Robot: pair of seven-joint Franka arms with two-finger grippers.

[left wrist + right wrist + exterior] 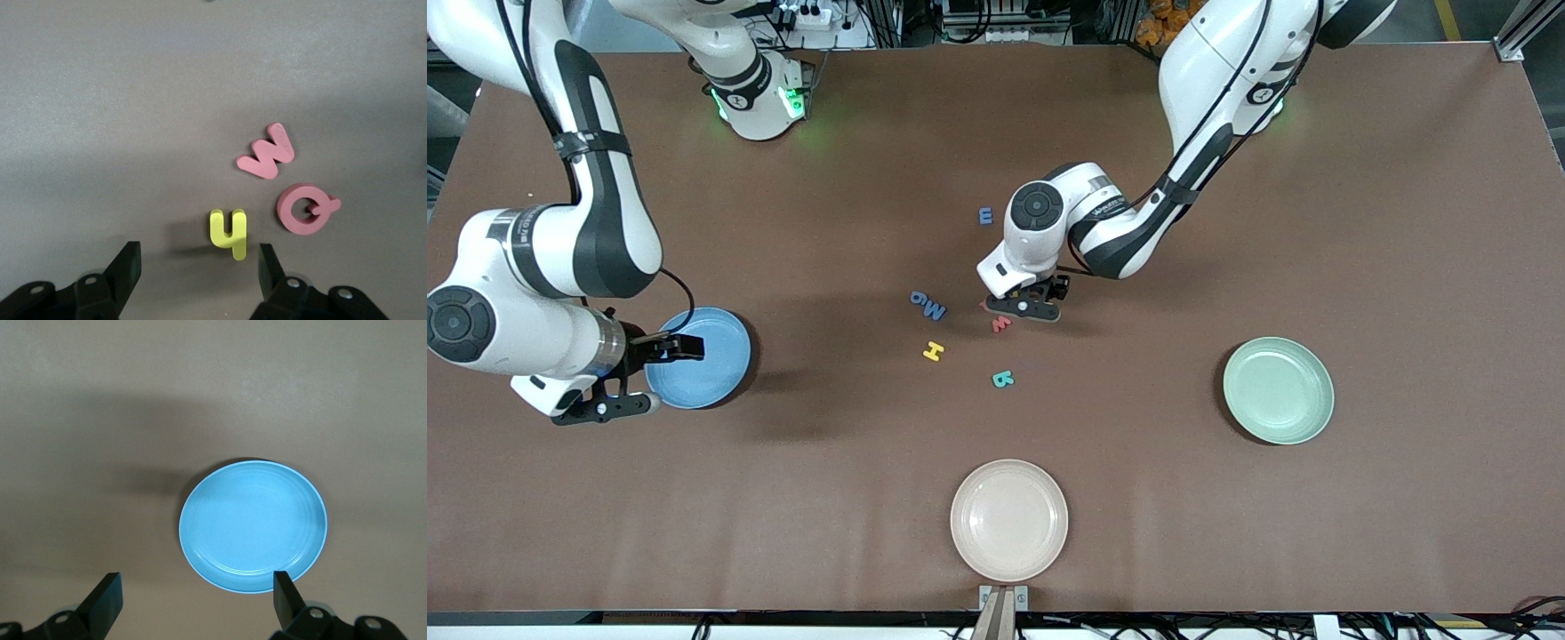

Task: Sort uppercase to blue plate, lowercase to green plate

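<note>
My left gripper (1032,305) (198,268) hangs low over the middle of the table, open. The yellow lowercase h (229,232) lies flat just off its fingertips, close to one finger (268,265). Beside the h lie the red lowercase w (267,152) (1001,324) and the red uppercase Q (305,209). The blue M (935,310) and blue g (917,299) touch each other. Yellow H (933,351), teal R (1003,380) and blue m (985,215) lie apart. The right gripper (643,375) (193,595) waits open beside the empty blue plate (698,357) (253,523). The green plate (1278,389) is empty.
An empty cream plate (1008,520) sits close to the table's edge nearest the front camera, midway along it. Both arm bases stand along the edge farthest from that camera. Bare brown tabletop (1405,222) surrounds the letters and plates.
</note>
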